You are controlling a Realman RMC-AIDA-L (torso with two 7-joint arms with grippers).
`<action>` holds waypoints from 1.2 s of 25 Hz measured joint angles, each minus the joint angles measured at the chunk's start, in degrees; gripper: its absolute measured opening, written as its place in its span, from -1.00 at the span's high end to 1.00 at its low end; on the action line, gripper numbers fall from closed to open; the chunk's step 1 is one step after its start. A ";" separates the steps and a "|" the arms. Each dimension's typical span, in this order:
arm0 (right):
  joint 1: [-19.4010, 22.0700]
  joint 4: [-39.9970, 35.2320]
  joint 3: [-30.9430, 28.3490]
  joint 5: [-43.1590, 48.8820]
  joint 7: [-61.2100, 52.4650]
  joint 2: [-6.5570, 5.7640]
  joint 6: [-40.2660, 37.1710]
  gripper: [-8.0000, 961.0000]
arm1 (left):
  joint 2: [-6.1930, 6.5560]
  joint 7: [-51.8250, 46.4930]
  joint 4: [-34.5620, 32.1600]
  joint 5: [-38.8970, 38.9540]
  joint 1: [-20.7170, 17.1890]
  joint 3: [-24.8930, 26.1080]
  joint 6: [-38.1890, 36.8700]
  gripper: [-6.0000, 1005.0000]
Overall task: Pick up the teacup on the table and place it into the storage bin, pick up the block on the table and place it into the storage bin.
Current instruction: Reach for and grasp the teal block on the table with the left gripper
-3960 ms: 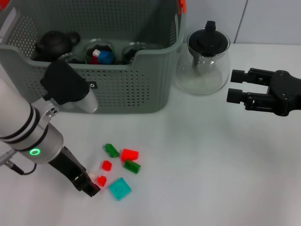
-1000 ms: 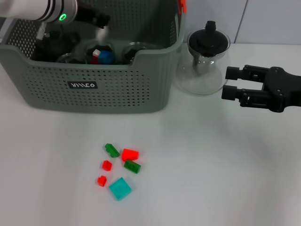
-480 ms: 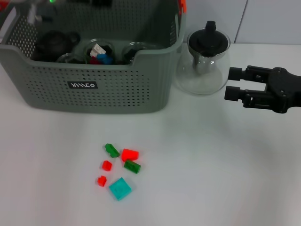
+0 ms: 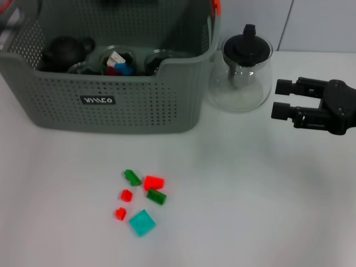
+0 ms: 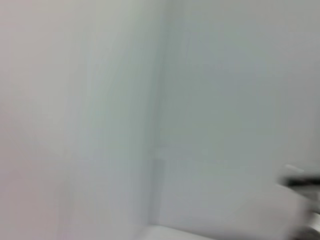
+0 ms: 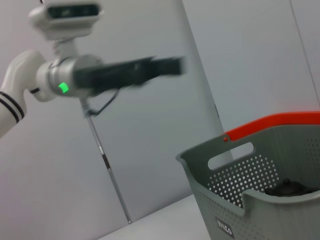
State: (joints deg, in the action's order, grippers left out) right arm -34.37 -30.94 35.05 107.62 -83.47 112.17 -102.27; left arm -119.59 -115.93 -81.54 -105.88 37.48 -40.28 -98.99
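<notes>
Six blocks (image 4: 140, 196) lie near the desk's (image 4: 250, 211) front-left edge; our left end effector (image 6: 167, 66) is raised high, grip unclear, right end effector (image 4: 280, 100) open, farther.

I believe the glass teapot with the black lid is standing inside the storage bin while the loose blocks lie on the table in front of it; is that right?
Not quite. In the head view the glass teapot stands on the table beside the storage bin, outside its right wall, not inside it. The loose blocks do lie on the table in front of the bin.
</notes>
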 joint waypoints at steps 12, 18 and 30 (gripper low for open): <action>-0.40 0.17 -0.08 -0.08 -0.31 -0.03 0.31 -0.65 | -4.64 6.05 -9.24 -19.48 -11.46 -13.55 -11.07 -0.23; -0.02 0.29 -0.07 -0.11 -0.21 -0.03 0.44 -0.65 | -5.13 -3.45 -5.78 -31.80 -10.83 -26.63 -9.73 -0.23; 0.48 0.22 -0.16 -0.22 0.07 -0.02 0.50 -0.65 | -5.19 -24.00 2.64 -42.36 -7.00 -46.93 4.02 -0.22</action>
State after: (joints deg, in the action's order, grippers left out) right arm -33.88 -30.72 34.89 107.40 -83.40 112.15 -101.77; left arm -124.78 -139.92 -78.91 -148.24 30.48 -87.21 -94.97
